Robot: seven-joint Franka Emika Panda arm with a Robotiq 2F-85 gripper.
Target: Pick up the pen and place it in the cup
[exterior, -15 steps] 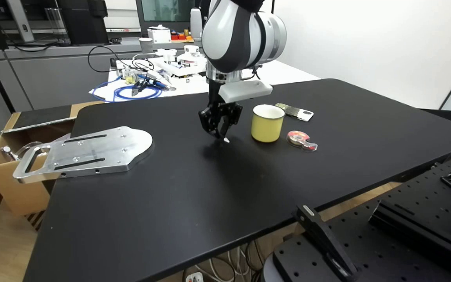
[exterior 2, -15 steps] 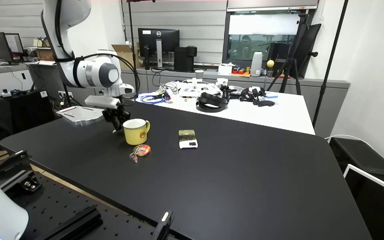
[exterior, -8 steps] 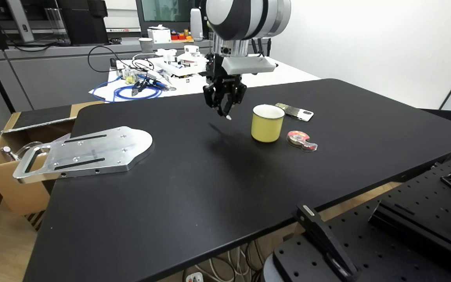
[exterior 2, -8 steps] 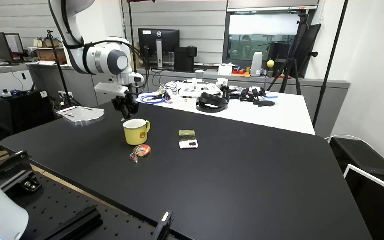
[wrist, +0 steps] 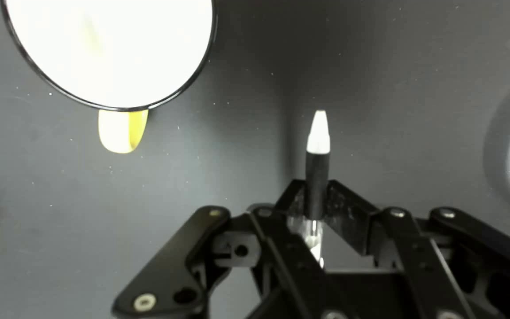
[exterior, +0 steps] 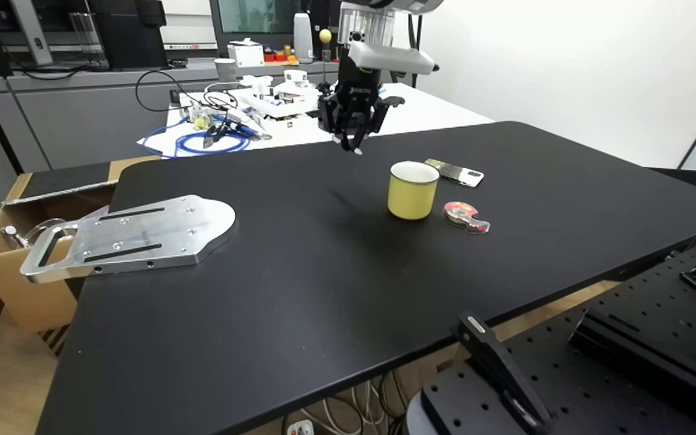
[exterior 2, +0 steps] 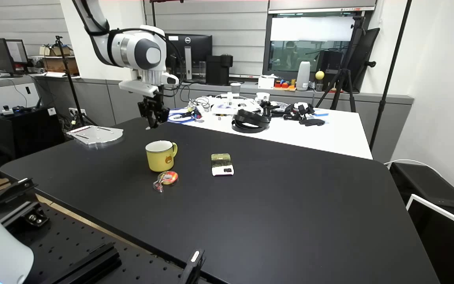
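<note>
The pen [wrist: 317,173] has a white tip, a dark grip section and a clear barrel. My gripper [wrist: 316,197] is shut on its dark section, with the tip pointing out past the fingers. In both exterior views the gripper [exterior: 353,140] [exterior 2: 153,123] is raised above the black table, with the white tip showing below the fingers. The yellow cup [exterior: 411,192] [exterior 2: 160,157] stands upright on the table, its handle turned away in an exterior view. In the wrist view the cup's white inside [wrist: 113,53] is at the upper left, apart from the pen.
A pink-red tape dispenser [exterior: 466,217] [exterior 2: 166,178] lies beside the cup. A phone-like white and gold item [exterior: 455,173] [exterior 2: 222,165] lies near it. A silver metal plate [exterior: 142,232] [exterior 2: 96,135] lies at the table edge. A white table [exterior 2: 329,138] with cables adjoins.
My gripper has risen from the table surface with the pen held between its fingers, and it has shifted back toward the white table. The cup and the other objects have not moved.
</note>
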